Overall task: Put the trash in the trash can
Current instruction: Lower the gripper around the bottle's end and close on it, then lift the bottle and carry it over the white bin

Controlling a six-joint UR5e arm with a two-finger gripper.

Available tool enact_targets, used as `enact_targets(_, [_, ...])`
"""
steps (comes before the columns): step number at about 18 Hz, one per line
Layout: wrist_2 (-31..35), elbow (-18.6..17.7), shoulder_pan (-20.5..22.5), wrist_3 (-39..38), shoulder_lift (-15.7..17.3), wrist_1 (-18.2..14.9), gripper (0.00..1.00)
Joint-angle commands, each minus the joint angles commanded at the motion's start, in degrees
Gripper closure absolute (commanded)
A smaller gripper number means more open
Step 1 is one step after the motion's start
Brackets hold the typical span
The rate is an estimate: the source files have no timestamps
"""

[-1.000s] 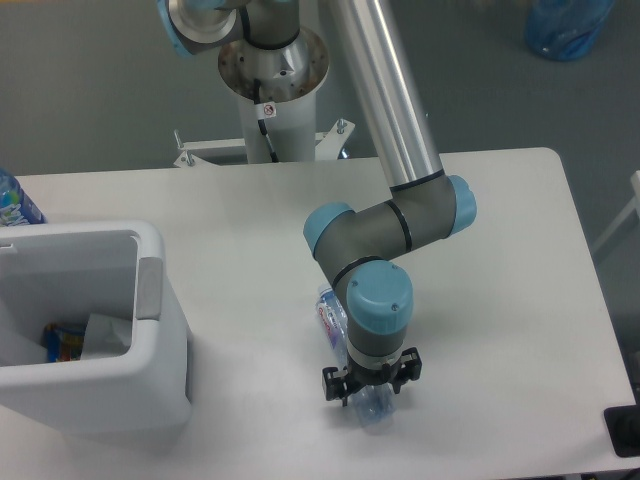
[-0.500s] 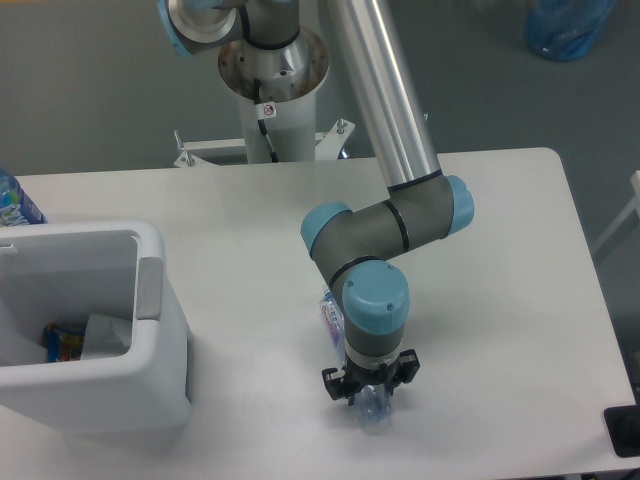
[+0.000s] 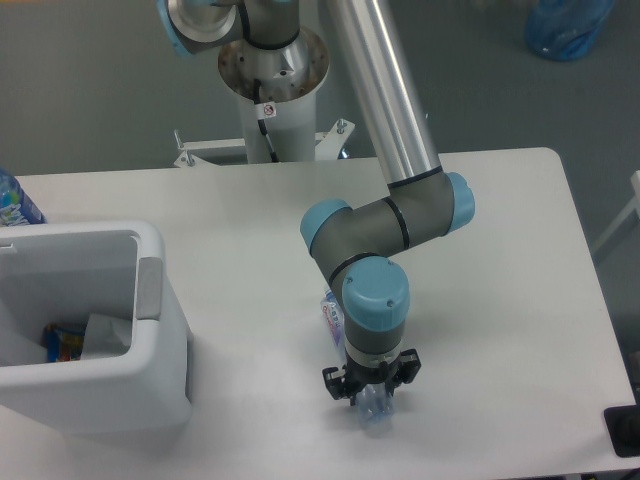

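The crushed clear bottle [image 3: 376, 411] lies on the white table near its front edge, its red-blue label [image 3: 329, 312] poking out behind the arm's wrist. My gripper [image 3: 370, 392] hangs straight down over the bottle's middle. Its fingers are visible below the gripper body, on either side of the bottle. The white trash can [image 3: 150, 385] stands at the far left, with a grey panel on its right side. A crumpled white paper scrap [image 3: 104, 335] lies inside it beside a colourful item [image 3: 60, 342].
A blue bottle [image 3: 14, 200] peeks in at the left edge behind the can. The arm's pedestal [image 3: 272, 85] stands behind the table. A blue translucent bag [image 3: 566, 26] lies on the floor top right. A black object [image 3: 625, 431] sits at the lower right corner.
The wrist and gripper have hardly moved over the bottle. The bottle has stayed nearly where it was.
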Motion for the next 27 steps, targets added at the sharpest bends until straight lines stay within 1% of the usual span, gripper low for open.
enact_targets(2, [0.0,0.0,0.0,0.1,0.4,0.1,0.41])
enact_targets(4, [-0.1,0.0,-0.1,0.1,0.4,0.1,0.41])
enact_targets(7, [-0.1,0.3,-0.1,0.0,1.6,0.2,0.41])
enact_targets(9, [-0.8,1.6,-0.1,-0.7,3.4,1.7,0.41])
enact_targets(12, [-4.3,3.6,0.0,-2.6,5.5,3.2,0.41])
enact_targets(15, [-5.9,4.7,0.0,-3.6,8.3,4.7,0.41])
enact_targets(17, [-6.5,4.9,-0.2,-4.6,11.3,6.8,0.41])
enact_targets(19, [-10.0,5.7,-0.1,-6.1,13.9,8.7,0.41])
enact_targets(22, [-12.6,7.1,-0.2,-6.2,17.1,8.7,0.41])
enact_targets(25, [-16.7,7.8,-0.3,-6.1,20.1,9.1,0.41])
enact_targets(27, [-17.7,8.6,-1.8,-6.0,21.7,9.1,0.41])
